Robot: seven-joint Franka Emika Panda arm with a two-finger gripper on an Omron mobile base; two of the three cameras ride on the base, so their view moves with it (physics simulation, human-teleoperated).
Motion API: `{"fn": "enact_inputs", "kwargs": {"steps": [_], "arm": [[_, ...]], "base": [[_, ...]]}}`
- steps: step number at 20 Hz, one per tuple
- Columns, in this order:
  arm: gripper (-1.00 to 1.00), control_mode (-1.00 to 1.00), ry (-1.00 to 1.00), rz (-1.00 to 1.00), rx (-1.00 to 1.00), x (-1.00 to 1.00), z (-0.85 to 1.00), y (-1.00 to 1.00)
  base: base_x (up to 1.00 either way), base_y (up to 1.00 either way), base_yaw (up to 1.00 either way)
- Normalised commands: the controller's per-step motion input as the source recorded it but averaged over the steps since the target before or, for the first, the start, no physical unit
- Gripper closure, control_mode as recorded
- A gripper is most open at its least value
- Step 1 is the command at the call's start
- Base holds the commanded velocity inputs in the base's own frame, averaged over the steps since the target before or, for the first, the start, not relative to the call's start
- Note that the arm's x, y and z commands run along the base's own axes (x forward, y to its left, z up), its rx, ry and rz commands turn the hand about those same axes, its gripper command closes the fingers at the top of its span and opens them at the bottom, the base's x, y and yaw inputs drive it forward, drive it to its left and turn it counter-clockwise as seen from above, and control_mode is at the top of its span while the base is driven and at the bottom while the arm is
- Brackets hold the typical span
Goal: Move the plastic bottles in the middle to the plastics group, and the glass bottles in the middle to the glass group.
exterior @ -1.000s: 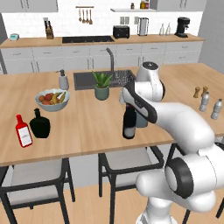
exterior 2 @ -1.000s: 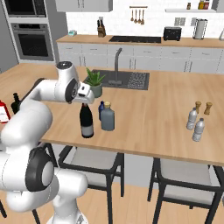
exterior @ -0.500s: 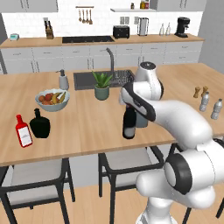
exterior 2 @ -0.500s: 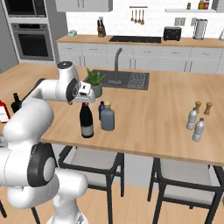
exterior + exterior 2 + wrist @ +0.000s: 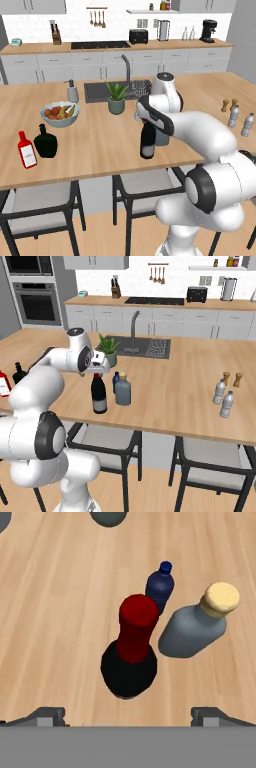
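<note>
Left base view: tall black wine bottle with red top stands near the surface's front edge, mid-scene; flat red bottle and squat black flask wait far left. Right base view: grey-blue gold-capped bottle just right of it. Hand view: pincer spread wide, empty, above the wine bottle; small dark-blue plastic bottle beyond. Likely approach step; next, descend and close on the neck.

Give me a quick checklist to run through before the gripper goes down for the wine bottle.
1. Gripper open: ok, the fingertips stand wide apart.
2. Gripper holding nothing: ok.
3. Wine bottle upright, below the gripper: ok, its red top sits ahead of the fingertips in the hand view.
4. Neighbours apart from it: cannot tell, the dark-blue bottle and grey-blue bottle stand very close.
5. Glass group in place: ok, red bottle and black flask stand at the counter's left end.
</note>
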Motion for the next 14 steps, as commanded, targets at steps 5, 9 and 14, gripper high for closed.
{"fn": "enact_inputs", "kwargs": {"steps": [5, 9, 14], "arm": [[-1.0, -1.0, 0.0, 0.01, 0.0, 0.32, -0.1, 0.0], [-1.0, -1.0, 0.0, 0.01, 0.0, 0.22, -0.18, 0.0], [-1.0, -1.0, 0.0, 0.01, 0.0, 0.07, -0.05, 0.0]], "base": [[0.0, 0.0, 0.0], [0.0, 0.0, 0.0], [0.0, 0.0, 0.0]]}}
